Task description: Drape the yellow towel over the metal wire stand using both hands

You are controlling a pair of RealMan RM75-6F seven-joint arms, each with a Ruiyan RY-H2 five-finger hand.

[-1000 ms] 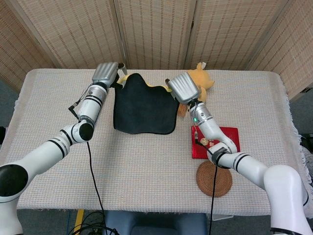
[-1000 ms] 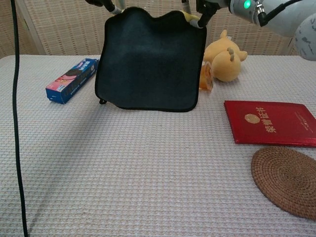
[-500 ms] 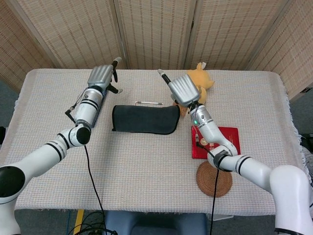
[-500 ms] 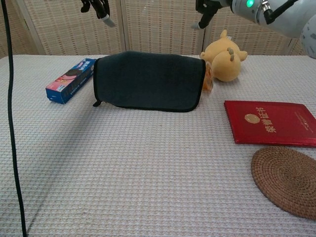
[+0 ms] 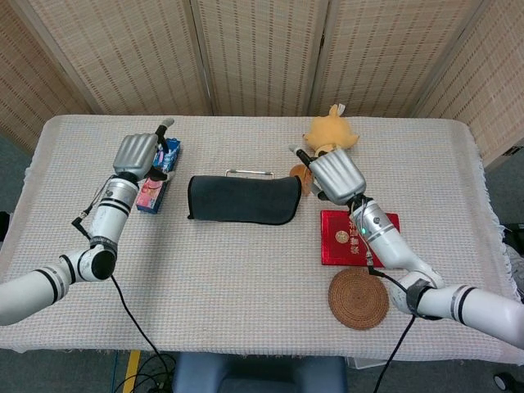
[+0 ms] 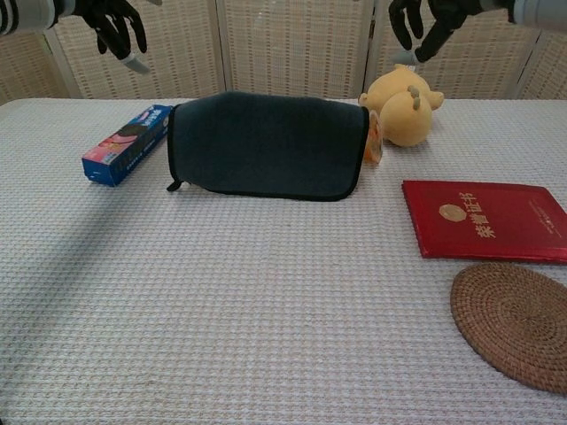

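Both hands hover empty with fingers spread: the left hand (image 5: 139, 152) above the blue snack box (image 5: 159, 174), well left of the towel; the right hand (image 5: 336, 174) just right of the towel, in front of the yellow plush toy (image 5: 331, 135). In the chest view the left hand (image 6: 113, 19) and the right hand (image 6: 427, 19) show only as dark fingers hanging loose near the top edge, holding nothing.

The towel (image 5: 243, 199) hangs folded over the metal wire stand (image 5: 250, 173), of which only a thin top bar shows behind the cloth from the head camera. From the chest view the towel (image 6: 266, 144) covers the stand fully, its near flap reaching down to the tablecloth (image 6: 266, 310). Its visible face is dark grey-blue; no yellow side shows here, so I cannot confirm the colour the task names.

Judging by how things lie, the draping itself looks done and the step in hand is the release and clearing away. The next move likely calls only for taking both hands up and outward without brushing the cloth, since a snag on either end could pull it off the bar.

Right of the towel lie a red booklet (image 5: 359, 237) and, nearer the camera, a round woven coaster (image 5: 358, 299).
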